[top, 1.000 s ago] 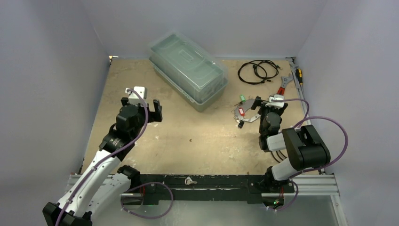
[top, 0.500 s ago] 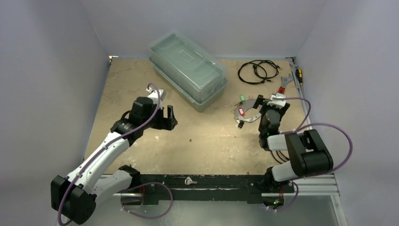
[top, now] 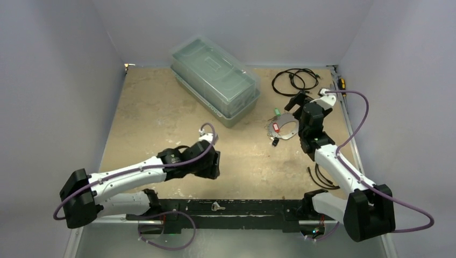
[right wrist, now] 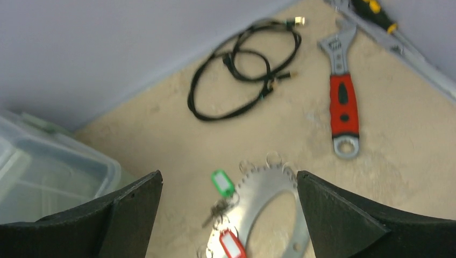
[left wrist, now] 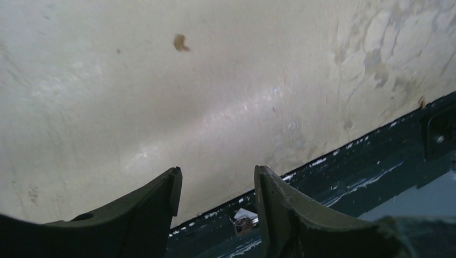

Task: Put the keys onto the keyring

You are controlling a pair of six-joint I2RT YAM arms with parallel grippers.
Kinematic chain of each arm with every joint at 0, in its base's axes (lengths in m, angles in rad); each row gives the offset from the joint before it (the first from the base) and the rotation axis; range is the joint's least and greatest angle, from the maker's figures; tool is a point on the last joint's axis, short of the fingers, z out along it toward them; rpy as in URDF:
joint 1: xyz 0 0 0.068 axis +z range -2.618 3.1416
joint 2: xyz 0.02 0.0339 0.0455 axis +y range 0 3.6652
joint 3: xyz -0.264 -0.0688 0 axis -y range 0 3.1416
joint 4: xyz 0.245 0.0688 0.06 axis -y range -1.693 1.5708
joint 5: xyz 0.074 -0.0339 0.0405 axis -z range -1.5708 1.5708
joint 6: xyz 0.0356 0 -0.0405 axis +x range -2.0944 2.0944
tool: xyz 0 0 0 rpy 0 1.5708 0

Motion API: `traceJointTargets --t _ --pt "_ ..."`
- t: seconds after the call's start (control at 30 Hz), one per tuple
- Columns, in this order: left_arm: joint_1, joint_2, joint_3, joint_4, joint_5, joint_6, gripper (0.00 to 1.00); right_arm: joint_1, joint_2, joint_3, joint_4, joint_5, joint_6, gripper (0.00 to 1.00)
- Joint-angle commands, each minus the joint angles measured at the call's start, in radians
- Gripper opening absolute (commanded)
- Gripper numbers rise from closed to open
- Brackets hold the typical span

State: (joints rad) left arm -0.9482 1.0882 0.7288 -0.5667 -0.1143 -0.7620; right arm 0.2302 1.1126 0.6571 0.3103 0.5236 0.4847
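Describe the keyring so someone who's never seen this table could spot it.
Find the clear plastic lidded box at the back, then look right to the coiled black cable. Nearer than the cable, left of the red-handled wrench, lies a thin flat silver ring-shaped plate. Only it has a notched rim, with a red-tagged key and a green-tagged key by it.

We record a robotics lab cell, plain grey walls boxing in a worn, stained bench, left arm and right arm mounted on a black rail, red-handled wrench and coiled cable.
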Motion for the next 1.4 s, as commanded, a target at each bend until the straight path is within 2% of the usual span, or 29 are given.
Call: traceJointTargets --t 0.0,0.23,0.4,0.53,0.73,1.1,1.3,1.37 --pt "-0.204 0.068 0.002 -0.041 -0.119 -0.170 0.52 0.010 -0.046 0.015 -0.210 -0.067 0.089 0.99" --pt "-0.428 0.182 0.046 -0.093 -0.194 -0.298 0.43 0.019 -0.087 0.003 -0.240 -0.087 0.079 0.99" --pt "-0.509 0.252 0.062 -0.137 -0.258 -0.359 0.37 0.020 -0.104 0.000 -0.243 -0.111 0.072 0.99" --pt "-0.528 0.286 0.054 -0.105 -0.247 -0.368 0.30 0.020 -0.105 -0.005 -0.240 -0.118 0.067 0.99" --pt "-0.538 0.272 0.065 -0.143 -0.258 -0.381 0.26 0.019 -0.101 -0.008 -0.232 -0.127 0.065 0.99" --pt "-0.558 0.311 0.053 -0.112 -0.227 -0.388 0.33 0.020 -0.077 -0.016 -0.215 -0.135 0.058 0.99" --pt "-0.558 0.335 0.040 -0.096 -0.229 -0.386 0.24 0.020 -0.072 -0.016 -0.212 -0.135 0.055 0.99" --pt "-0.558 0.347 0.039 -0.088 -0.229 -0.381 0.17 0.020 -0.074 -0.015 -0.212 -0.134 0.055 0.99"
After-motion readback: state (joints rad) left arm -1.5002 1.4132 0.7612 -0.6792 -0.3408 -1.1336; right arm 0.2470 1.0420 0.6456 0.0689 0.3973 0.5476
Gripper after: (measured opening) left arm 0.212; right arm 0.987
